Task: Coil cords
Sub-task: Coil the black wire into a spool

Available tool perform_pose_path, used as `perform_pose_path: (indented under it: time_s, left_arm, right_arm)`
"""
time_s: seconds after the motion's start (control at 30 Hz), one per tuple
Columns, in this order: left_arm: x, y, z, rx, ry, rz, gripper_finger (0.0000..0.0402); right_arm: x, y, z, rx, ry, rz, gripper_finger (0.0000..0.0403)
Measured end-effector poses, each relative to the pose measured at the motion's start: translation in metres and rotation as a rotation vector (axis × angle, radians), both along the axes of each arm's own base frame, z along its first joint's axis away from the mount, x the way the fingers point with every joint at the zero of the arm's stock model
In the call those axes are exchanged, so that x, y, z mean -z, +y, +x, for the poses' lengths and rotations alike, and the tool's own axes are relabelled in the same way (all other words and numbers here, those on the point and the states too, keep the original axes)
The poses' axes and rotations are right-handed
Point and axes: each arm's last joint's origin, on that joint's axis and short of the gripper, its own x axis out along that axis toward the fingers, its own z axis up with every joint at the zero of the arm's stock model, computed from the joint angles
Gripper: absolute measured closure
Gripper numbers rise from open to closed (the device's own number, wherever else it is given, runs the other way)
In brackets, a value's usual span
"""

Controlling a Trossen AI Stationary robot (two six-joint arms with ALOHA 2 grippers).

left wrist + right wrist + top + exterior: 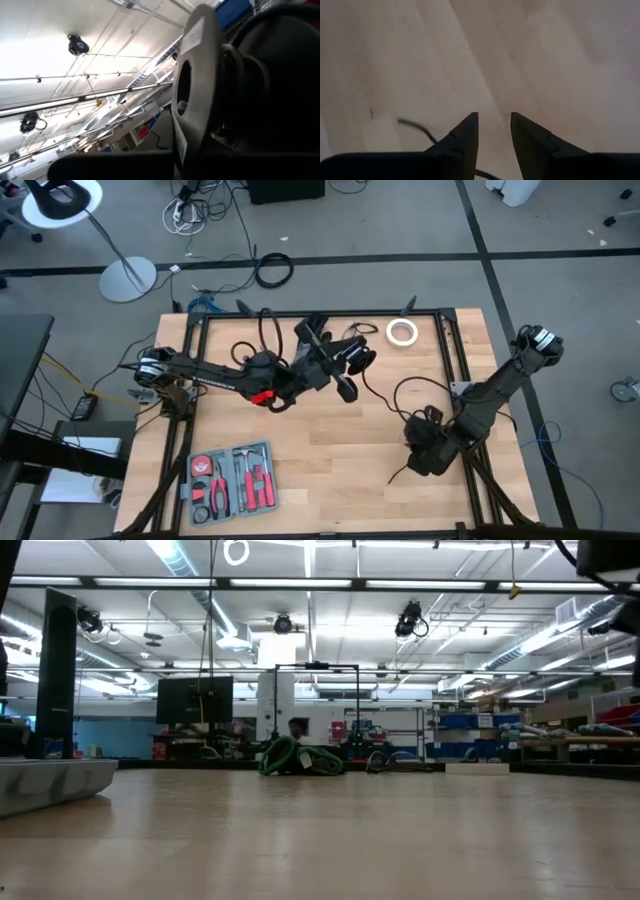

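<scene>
The tabletop (330, 450) is pale wood planking inside a black frame, standing on grey floor crossed by dark tape lines. A white tape roll (402, 332) lies near its far edge, and an open tool kit (231, 479) with red-handled pliers sits at the near left corner. On the floor beyond are a black cable ring (273, 270) and a lamp base (128, 279).

The left tool (345, 375) reaches over the middle of the far half, its fingers together. The cord (385, 395) trails from beside it across the wood toward the right tool (425, 448), which hangs low over the near right with fingers apart, nothing between them (a thin black strand lies just beside one fingertip).

From table height the room shows bright ceiling strips, shelving and a green hose pile (300, 758).
</scene>
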Motion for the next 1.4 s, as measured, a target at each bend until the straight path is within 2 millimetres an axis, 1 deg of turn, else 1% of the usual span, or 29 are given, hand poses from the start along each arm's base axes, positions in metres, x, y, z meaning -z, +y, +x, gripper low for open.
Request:
perform_pose_path:
  time_s: [0.1, 0.23, 0.3, 0.37, 0.47, 0.57, 0.7, 0.73, 0.8, 0.9, 0.97, 1.07, 1.17, 1.27, 1.4]
  left_arm:
    - [0.001, 0.000, 0.000, -0.013, 0.011, -0.001, 0.0402]
    - [0.003, 0.000, 0.002, -0.016, 0.041, 0.000, 0.0402]
    - [0.003, 0.000, 0.002, -0.015, 0.040, -0.013, 0.0402]
    - [0.003, 0.000, 0.002, -0.016, 0.040, -0.015, 0.0402]
    - [0.003, -0.002, 0.002, -0.015, 0.041, -0.017, 0.0402]
    - [0.003, -0.004, 0.002, -0.010, 0.042, -0.016, 0.0402]
    - [0.004, -0.006, 0.002, -0.016, 0.057, 0.005, 0.0402]
    - [0.005, -0.007, 0.002, -0.015, 0.070, 0.008, 0.0402]
    - [0.008, -0.008, 0.005, 0.001, 0.116, 0.027, 0.0402]
    - [0.013, -0.009, 0.007, 0.043, 0.157, 0.031, 0.0402]
    - [0.013, -0.010, 0.008, 0.093, 0.150, 0.008, 0.0402]
    - [0.014, -0.011, 0.009, 0.144, 0.145, -0.011, 0.0402]
    - [0.014, -0.012, 0.009, 0.197, 0.138, -0.002, 0.0402]
    - [0.015, -0.013, 0.009, 0.237, 0.140, -0.003, 0.0402]
    - [0.019, -0.014, 0.012, 0.252, 0.189, -0.014, 0.0402]
  right_arm:
    - [-0.014, 0.004, -0.006, -0.002, -0.102, -0.088, 0.0289]
    - [-0.035, 0.006, -0.019, 0.011, -0.231, -0.201, 0.0289]
    - [-0.046, 0.007, -0.027, 0.004, -0.300, -0.213, 0.0289]
    - [-0.053, 0.006, -0.036, -0.006, -0.323, -0.197, 0.0289]
    - [-0.060, 0.005, -0.046, -0.021, -0.346, -0.160, 0.0290]
    - [-0.063, 0.003, -0.052, -0.029, -0.352, -0.142, 0.0290]
    - [-0.062, -0.008, -0.056, 0.060, -0.338, -0.172, 0.0290]
    - [-0.062, -0.010, -0.055, 0.074, -0.362, -0.189, 0.0290]
    - [-0.066, -0.010, -0.051, 0.089, -0.473, -0.244, 0.0290]
    - [-0.073, -0.008, -0.043, 0.081, -0.653, -0.388, 0.0290]
    - [-0.076, -0.010, -0.039, 0.093, -0.718, -0.482, 0.0290]
    - [-0.078, -0.016, -0.035, 0.128, -0.737, -0.546, 0.0291]
    - [-0.078, -0.017, -0.029, 0.151, -0.728, -0.552, 0.0291]
    - [-0.079, -0.012, -0.017, 0.132, -0.700, -0.542, 0.0291]
    - [-0.085, 0.003, 0.007, 0.041, -0.683, -0.517, 0.0291]
